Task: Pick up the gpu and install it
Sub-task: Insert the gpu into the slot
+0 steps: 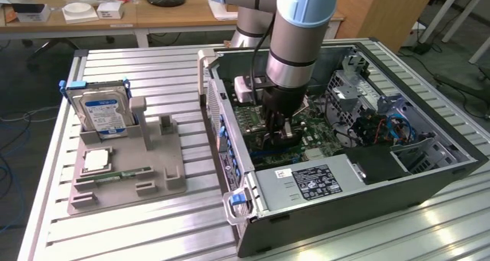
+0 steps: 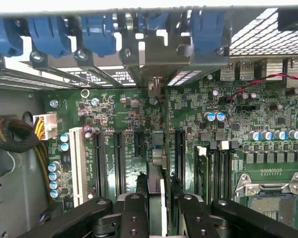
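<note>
Gripping the gpu edge-on in the closed gripper, low inside the open computer case. Directly beneath the gripper, green motherboard, with black expansion slots on either side of the gpu. Beyond the gripper, silver bracket close to blue slot latches.

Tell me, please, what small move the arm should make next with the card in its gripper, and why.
Probably a slow, straight press toward the motherboard. The gripper is shut on the gpu, which stands edge-on among the long black slots, parallel to them; I cannot tell whether it is seated yet.
</note>
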Tool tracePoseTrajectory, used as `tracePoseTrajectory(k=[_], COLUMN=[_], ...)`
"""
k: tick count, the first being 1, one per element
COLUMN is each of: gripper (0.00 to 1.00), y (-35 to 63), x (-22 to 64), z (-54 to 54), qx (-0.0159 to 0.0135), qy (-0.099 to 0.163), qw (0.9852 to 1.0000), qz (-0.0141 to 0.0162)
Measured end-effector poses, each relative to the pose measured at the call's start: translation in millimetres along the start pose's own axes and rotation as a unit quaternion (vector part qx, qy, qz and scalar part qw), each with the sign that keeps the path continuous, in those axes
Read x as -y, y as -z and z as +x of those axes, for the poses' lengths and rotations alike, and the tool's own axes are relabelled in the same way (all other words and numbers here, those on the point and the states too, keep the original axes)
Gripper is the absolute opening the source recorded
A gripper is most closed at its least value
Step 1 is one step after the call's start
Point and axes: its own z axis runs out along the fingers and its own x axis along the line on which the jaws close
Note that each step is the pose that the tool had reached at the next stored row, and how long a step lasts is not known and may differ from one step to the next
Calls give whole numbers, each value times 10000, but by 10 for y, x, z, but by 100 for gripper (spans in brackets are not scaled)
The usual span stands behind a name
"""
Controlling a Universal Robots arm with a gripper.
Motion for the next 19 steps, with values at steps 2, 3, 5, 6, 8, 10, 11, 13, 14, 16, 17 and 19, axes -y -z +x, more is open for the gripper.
tracePoseTrajectory(k=[2,3,5,6,8,10,11,13,14,16,17,19], gripper=[28,28,28,28,28,28,28,28,28,28,28,28], y=[-2,-2,-3,-3,-3,-3,-3,-3,-3,-3,-3,-3], x=[0,0,0,0,0,0,-1,-1,-1,-1,-1,-1], z=[0,0,0,0,0,0,0,0,0,0,0,0], qx=[0,0,1,1,1,1,1,1,1,1,1,1], qy=[0,0,0,0,0,0,0,0,0,0,-1,0], qw=[10000,10000,10000,10000,10000,10000,10000,10000,10000,10000,10000,10000], qz=[-1,-1,-1,0,0,0,0,0,0,0,0,0])
